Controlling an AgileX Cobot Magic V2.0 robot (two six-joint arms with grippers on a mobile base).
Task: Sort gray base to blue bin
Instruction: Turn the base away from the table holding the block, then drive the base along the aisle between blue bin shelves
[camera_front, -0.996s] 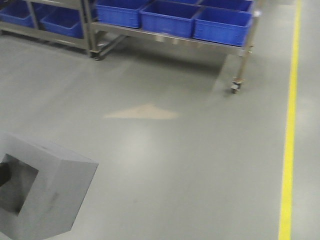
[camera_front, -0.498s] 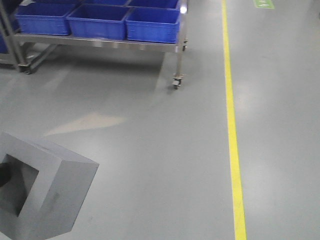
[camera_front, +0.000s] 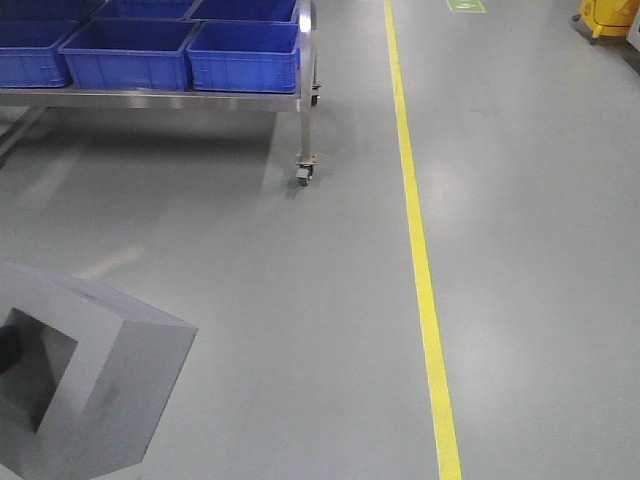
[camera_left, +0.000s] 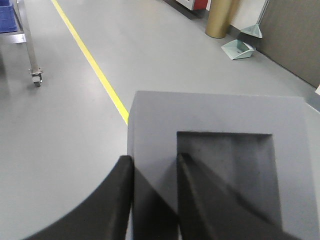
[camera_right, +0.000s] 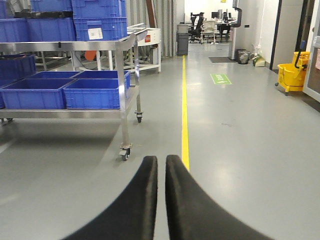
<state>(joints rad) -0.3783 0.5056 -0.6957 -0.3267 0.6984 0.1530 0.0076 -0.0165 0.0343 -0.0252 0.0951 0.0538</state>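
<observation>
Nearest:
- gray base (camera_front: 95, 385), at the lower left of the front view, its square recess facing left. It is well apart from every bin.
- left gripper (camera_left: 152, 161), pinching one wall of the base, with one finger (camera_left: 120, 200) on the outer face and the other inside the recess.
- right gripper (camera_right: 161, 161), fingers pressed almost together with only a thin slit between them, holding nothing.

Middle ground:
- yellow floor line (camera_front: 420, 270), running away from the camera.
- steel cart (camera_front: 305, 100) on casters, left of the line.
- blue bin (camera_front: 245, 60), on the cart's lower shelf at the corner nearest the line.
- more blue bins (camera_front: 125, 55), ranged beside it; the right wrist view shows others stacked on the shelf above. What they hold cannot be told from these angles.

Far:
- yellow mop bucket (camera_front: 610, 18), right of the line.
- pale green dustpan (camera_left: 237, 49), near a brown cylinder (camera_left: 220, 20).

Changes since half a second ago:
- cart and line have shifted left in the front view.
- the pale floor patch has shrunk and shifted left.
- the mop bucket has appeared.
- the base keeps its corner of the frame.
</observation>
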